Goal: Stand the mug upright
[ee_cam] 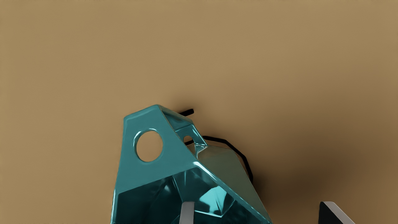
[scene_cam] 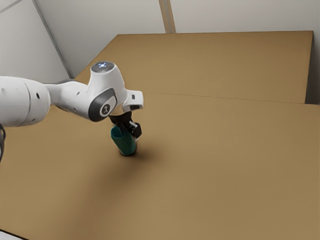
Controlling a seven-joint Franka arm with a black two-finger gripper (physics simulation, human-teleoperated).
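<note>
A brown table (scene_cam: 225, 165) sits under the gripper (scene_cam: 131, 131). Its fingers are wide apart, one inside the blue-green mug (scene_cam: 125, 144), one outside. The mug is right below, mouth up. Far past them is a pale wall (scene_cam: 240, 15).

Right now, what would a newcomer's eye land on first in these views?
The teal mug, glossy and faceted, right below the hand and vivid against the brown table. Next, the bulky white arm, reaching in from the exterior view's left. Up close, the hand's fingers stand apart, one at the mug's mouth, the other outside its wall.
</note>
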